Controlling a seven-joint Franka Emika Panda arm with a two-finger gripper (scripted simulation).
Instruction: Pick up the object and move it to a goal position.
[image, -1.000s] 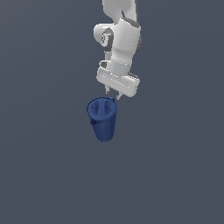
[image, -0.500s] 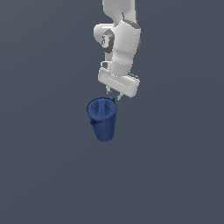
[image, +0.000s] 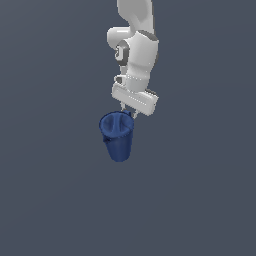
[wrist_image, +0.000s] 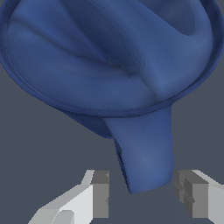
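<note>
while upright on the grey floor, pitcher (image: 118, 138) just below and to the exterior view's left of the gripper (image: 128, 114). wide rim, tapering to rounded base; likely rigid, light, smooth-walled, prone to slipping down out of a pinch on the taper. best taken at the handle (wrist_image: 144, 153) by the rim. handle between the spread fingers (wrist_image: 100, 194), touching neither; gripper open, holding nothing. floor (image: 50, 200) otherwise featureless.
</note>
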